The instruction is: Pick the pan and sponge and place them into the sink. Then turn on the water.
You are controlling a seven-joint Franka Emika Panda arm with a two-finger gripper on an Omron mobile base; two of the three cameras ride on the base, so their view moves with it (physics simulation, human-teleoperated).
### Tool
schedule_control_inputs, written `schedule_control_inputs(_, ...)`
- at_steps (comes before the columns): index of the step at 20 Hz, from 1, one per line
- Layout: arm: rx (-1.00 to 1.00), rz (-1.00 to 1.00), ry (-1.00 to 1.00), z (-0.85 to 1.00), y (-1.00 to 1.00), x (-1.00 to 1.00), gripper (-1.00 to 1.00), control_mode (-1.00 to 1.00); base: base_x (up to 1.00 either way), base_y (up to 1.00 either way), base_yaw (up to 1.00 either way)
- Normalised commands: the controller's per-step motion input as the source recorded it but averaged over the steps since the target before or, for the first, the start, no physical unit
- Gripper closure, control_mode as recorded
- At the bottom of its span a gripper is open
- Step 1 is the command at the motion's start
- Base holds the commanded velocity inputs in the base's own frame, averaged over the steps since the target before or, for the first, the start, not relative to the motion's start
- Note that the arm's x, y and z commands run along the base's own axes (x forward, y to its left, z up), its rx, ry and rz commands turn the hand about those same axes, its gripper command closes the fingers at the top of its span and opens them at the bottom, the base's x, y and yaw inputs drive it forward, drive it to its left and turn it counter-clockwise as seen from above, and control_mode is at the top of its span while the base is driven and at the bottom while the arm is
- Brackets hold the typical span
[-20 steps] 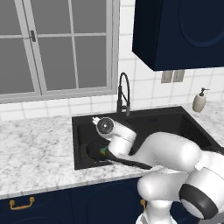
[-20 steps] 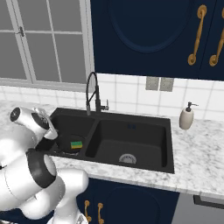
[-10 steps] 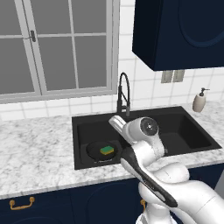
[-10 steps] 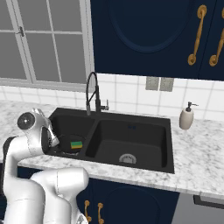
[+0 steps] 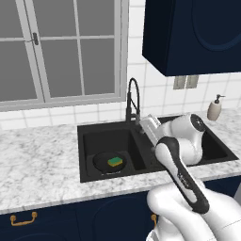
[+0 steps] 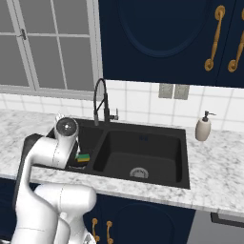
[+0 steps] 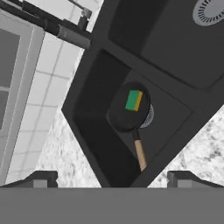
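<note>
The pan [image 7: 129, 107] is round and black with a light-brown wooden handle; it lies flat in one basin of the matte-black double sink [image 7: 87, 131], partly over that basin's metal drain. The sponge [image 7: 133, 100], green with a yellow-orange edge, rests inside the pan. Both lie ahead of the fingers [image 7: 111, 179], well apart from them; the fingers stand wide open and hold nothing.

The hand view shows the pan's handle, which the left base view does not; there the pan [image 5: 109, 162] is a dark disc under the sponge [image 5: 115, 162]. The right base view shows the other basin's drain and a beige soap dispenser [image 6: 203, 128] on the bench [image 6: 214, 167].

The bench is white-grey marble. A black arched faucet [image 5: 132, 101] rises behind the sink, before white tiles, a window and navy cabinets.
</note>
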Motion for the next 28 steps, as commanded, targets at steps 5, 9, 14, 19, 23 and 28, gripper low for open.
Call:
schedule_control_inputs(5, 0.25, 0.0, 0.0, 0.0, -0.72, 0.0, -1.0, -1.0, 0.0, 0.0, 0.0)
schedule_control_inputs(9, 0.26, 0.0, 0.09, 0.0, -0.51, 0.14, -1.0, -1.0, 0.0, 0.0, 0.0)
schedule_control_inputs(14, 0.28, -0.05, 0.03, 0.11, -0.69, 0.11, -1.0, -1.0, 0.0, 0.0, 0.0)
schedule_control_inputs(19, 0.36, 0.0, 0.0, 0.18, -0.88, 0.02, -1.0, -1.0, 0.0, 0.0, 0.0)
schedule_control_inputs(23, 0.38, -0.05, 0.04, 0.39, -0.78, 0.33, -1.0, -1.0, 0.0, 0.0, 0.0)
schedule_control_inputs(28, 0.29, -0.03, 0.07, 0.42, -0.55, 0.59, -1.0, -1.0, 0.0, 0.0, 0.0)
